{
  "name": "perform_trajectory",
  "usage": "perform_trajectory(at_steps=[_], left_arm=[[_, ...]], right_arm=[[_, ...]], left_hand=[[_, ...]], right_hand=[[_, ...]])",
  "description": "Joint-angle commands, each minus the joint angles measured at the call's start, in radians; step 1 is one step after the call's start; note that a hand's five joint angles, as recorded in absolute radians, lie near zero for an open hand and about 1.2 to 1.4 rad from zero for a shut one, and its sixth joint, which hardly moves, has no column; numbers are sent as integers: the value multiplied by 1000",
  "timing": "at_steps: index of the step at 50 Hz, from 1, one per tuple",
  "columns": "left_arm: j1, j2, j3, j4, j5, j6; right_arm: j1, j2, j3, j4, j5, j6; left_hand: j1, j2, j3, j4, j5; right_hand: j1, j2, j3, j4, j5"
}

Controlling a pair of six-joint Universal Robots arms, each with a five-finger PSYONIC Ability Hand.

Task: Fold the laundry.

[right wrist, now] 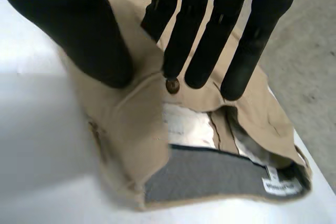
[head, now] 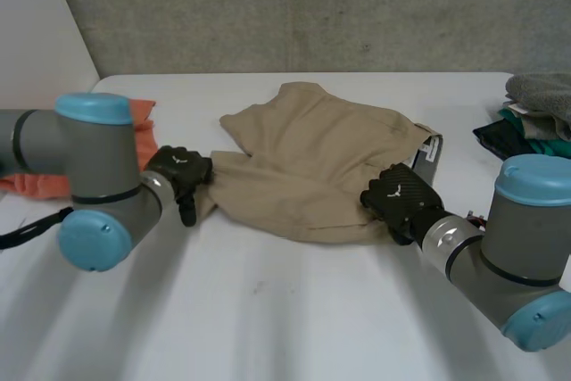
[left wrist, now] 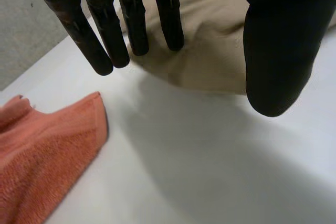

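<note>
Tan garment (head: 312,162) lies crumpled mid-table (head: 268,310), waistband end toward 3 o'clock, the rest bunched toward 9 to 12. Left hand (head: 181,171) sits at the garment's 9 o'clock edge. In the left wrist view its fingers (left wrist: 107,30) are straight and point down: two tips over the tan cloth edge, the other two over bare table just beside it. Its thumb (left wrist: 275,51) is well apart from them above the cloth, so the hand is wide and grips nothing. Right hand (head: 400,198) is at the garment's 4 o'clock, on the waistband end. In the right wrist view its fingers (right wrist: 202,35) are straight and fanned, with the thumb (right wrist: 84,30) apart on the tan cloth. It is also wide, no pinch visible. A button (right wrist: 172,85) sits right at one fingertip. Beyond the tips the waistband gapes, showing grey lining (right wrist: 210,177) and a small label (right wrist: 278,186). Orange towel (head: 36,186) lies at the table's 9 o'clock, near the left hand but not touching the garment. A pile of clothes (head: 540,109) sits at 2 o'clock on the table edge.
</note>
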Motion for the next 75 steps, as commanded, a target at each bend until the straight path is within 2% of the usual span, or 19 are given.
perform_trajectory(at_steps=[1,8,16,20,21,23,28,32,39,43,44,48,53,57,61,65,69,75], left_arm=[[-41,-53,100,-9,-26,30],[-77,-99,161,-12,-29,34],[-114,-142,195,-46,-38,52],[-117,-150,194,-49,-38,57],[-117,-148,189,-52,-37,57],[-117,-145,183,-57,-34,58],[-120,-85,117,-81,-37,78],[-114,20,15,-83,-40,107],[-120,238,-213,-110,-38,227],[-136,335,-335,-190,-34,310],[-146,363,-376,-220,-29,337],[-179,410,-453,-273,-14,395],[-200,410,-451,-279,-25,423],[-212,371,-363,-274,-51,429],[-223,288,-195,-245,-75,423],[-214,159,37,-149,-84,414],[-211,-23,363,-66,-109,409],[-208,-278,781,8,-111,412]], right_arm=[[-5,-9,5,27,33,18],[-27,-75,27,87,36,79],[-43,-82,8,112,42,104],[-50,-72,-6,116,51,102],[-50,-70,-10,121,56,102],[-50,-70,-15,128,60,104],[-50,-81,-24,176,63,101],[-51,-118,-30,266,60,88],[-70,-210,-36,475,28,-33],[-80,-246,-26,696,-1,-184],[-96,-259,-15,813,-15,-268],[-149,-280,2,1002,-53,-439],[-171,-277,11,1018,-79,-456],[-186,-237,-18,998,-82,-409],[-195,-201,-101,923,-78,-266],[-205,-155,-203,813,-59,-73],[-200,-87,-314,669,32,89],[-188,3,-415,477,180,107]], left_hand=[[42,49,52,64,69],[48,55,58,70,75],[74,81,84,97,101],[423,430,432,445,449],[642,649,651,664,668],[884,891,893,906,910],[914,921,923,936,940],[914,921,923,936,940],[914,921,923,936,940],[914,921,923,936,940],[914,921,923,936,940],[914,921,923,936,940],[914,921,923,936,940],[914,921,923,936,940],[914,921,923,936,940],[914,921,923,936,940],[914,921,923,936,940],[914,921,923,936,940]], right_hand=[[368,254,261,260,280],[368,254,261,260,280],[368,254,261,260,280],[368,254,261,260,280],[368,254,261,260,280],[368,254,261,260,280],[368,254,261,260,280],[368,254,261,260,280],[368,254,261,260,280],[368,254,261,260,280],[368,254,261,260,280],[368,254,261,260,280],[368,254,261,260,280],[368,254,261,260,280],[368,254,261,260,280],[368,254,261,260,280],[368,254,261,260,280],[368,254,261,260,280]])
